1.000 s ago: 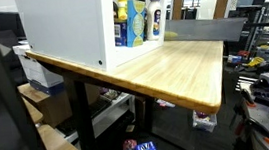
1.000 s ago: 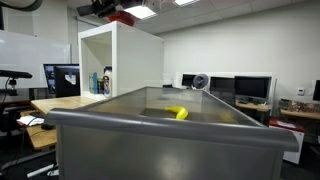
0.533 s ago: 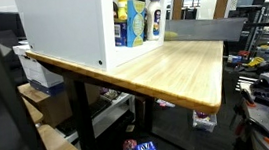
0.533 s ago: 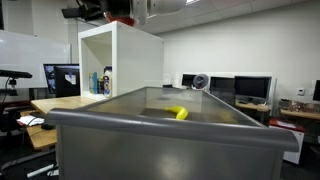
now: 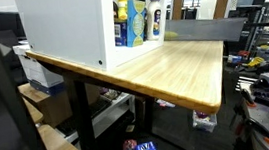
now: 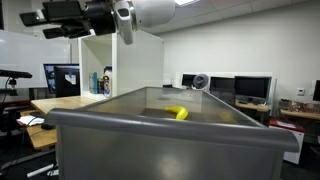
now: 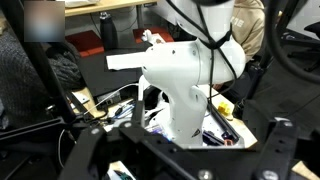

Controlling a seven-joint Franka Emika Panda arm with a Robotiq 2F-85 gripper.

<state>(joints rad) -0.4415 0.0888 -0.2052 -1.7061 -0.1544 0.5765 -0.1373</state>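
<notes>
Wrist view showed the two dark fingers (image 7: 88, 148) of the black Robotiq gripper (image 7: 185, 135) spread wide apart, one toward each lower corner, blurred and pinching nothing. Between them stood the robot's own white rounded arm body (image 7: 185, 75). Behind it were a dark floor strewn with cables (image 7: 110, 100) and a person in a dark grey sweater at the left edge. No other camera showed these.

In an exterior view the gripper (image 6: 62, 17) hung high in the air at the end of the white arm (image 6: 145, 12). It was near the top of the tall white open-fronted box cabinet (image 6: 135, 60), off to the side of its upper front corner and touching nothing. From there I could not tell how the fingers stood. This view showed the large grey plastic bin (image 6: 150, 135) in the foreground and the small yellow object (image 6: 177, 113) lying inside it, well apart from the gripper. Black computer monitors (image 6: 62, 78) sat below the gripper, beside the cabinet.

In an exterior view (image 5: 64, 27) the same cabinet stood on a long light wooden table (image 5: 174, 66). Its open compartment held a yellow bottle across a blue box from a white bottle with a blue label (image 5: 141, 22), both upright. The bin appeared behind the table there, and the gripper at the top right edge.
</notes>
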